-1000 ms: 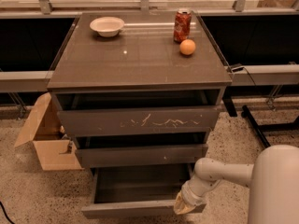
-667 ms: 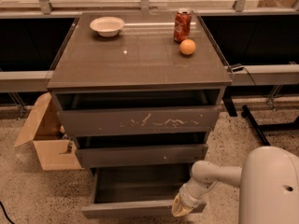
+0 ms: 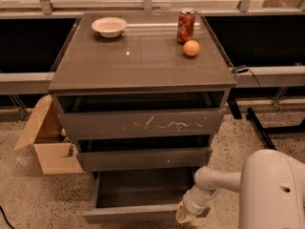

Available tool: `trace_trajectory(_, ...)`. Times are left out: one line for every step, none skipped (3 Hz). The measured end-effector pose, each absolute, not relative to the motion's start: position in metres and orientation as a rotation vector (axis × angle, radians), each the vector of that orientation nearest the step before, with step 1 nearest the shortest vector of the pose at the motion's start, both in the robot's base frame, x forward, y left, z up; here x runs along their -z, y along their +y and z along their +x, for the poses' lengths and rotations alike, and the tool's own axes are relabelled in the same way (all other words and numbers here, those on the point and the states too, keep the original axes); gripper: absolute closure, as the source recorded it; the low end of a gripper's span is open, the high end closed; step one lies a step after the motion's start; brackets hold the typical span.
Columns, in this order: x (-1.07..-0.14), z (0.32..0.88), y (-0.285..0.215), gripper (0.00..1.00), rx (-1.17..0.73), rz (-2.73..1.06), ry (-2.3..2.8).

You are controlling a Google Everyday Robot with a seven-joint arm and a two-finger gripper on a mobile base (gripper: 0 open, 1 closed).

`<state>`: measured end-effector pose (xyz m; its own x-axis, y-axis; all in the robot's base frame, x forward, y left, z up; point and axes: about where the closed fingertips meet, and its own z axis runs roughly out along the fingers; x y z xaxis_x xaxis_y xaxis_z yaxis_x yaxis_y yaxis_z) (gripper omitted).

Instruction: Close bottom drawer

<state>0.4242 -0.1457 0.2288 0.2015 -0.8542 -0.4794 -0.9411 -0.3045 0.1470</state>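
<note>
The bottom drawer point(image 3: 138, 213) of the dark grey cabinet is pulled out; its slim plain front panel runs along the bottom of the camera view and its inside looks empty. My gripper point(image 3: 186, 215) on the white arm sits at the right end of that front panel, against it. Above it are the middle drawer point(image 3: 143, 159) with a tiny white speck and the tall top drawer point(image 3: 143, 124) with white scratch marks, both slightly out.
On the cabinet top point(image 3: 138, 61) stand a white bowl point(image 3: 109, 26), a red can point(image 3: 186, 26) and an orange point(image 3: 191, 47). An open cardboard box point(image 3: 45, 142) lies on the floor at the left. Black frame legs point(image 3: 267, 128) stand at the right.
My arm and gripper have shifted slightly left and down along the bottom drawer's front. The drawer has stayed about as far out.
</note>
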Motion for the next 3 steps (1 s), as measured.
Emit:
trace_trajectory(-0.195, 0.423, -0.163, 1.0, -0.626, -2.307, 1.783)
trace_trajectory(-0.177, 0.425, -0.171, 1.0, -0.564, -2.304, 1.824)
trace_trajectory(-0.164, 0.435, -0.173, 0.81, -0.501, -2.27, 1.856)
